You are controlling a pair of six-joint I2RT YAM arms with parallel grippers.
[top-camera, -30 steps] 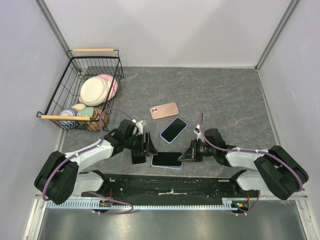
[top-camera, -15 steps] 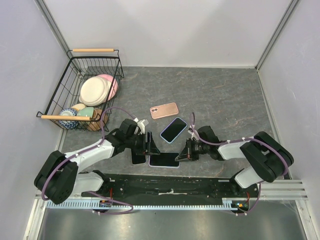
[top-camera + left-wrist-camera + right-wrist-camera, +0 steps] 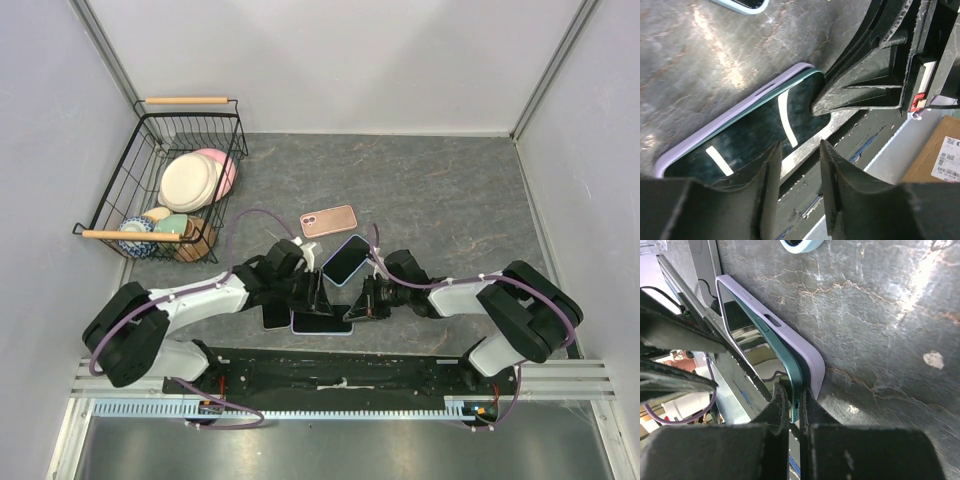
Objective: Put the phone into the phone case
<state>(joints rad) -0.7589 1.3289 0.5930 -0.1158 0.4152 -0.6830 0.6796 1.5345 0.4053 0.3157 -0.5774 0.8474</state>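
Grey marbled tabletop (image 3: 450, 190) enclosed by plain pale walls (image 3: 330, 60).

A wire basket (image 3: 118, 190) of plates (image 3: 188, 182) sits far left of the left end effector (image 3: 320, 300). A pink phone (image 3: 328, 220) lies near, beyond it.

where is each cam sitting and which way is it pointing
Top external: above and behind the bases, looking down on the table; both arms, the left gripper and the right gripper show.
Left wrist: low over the table, facing the phone in its case; its own open fingers frame the bottom.
Right wrist: low, looking along the phone's edge; its own fingers pinch that edge.
Shared: all three views show the phone and case.
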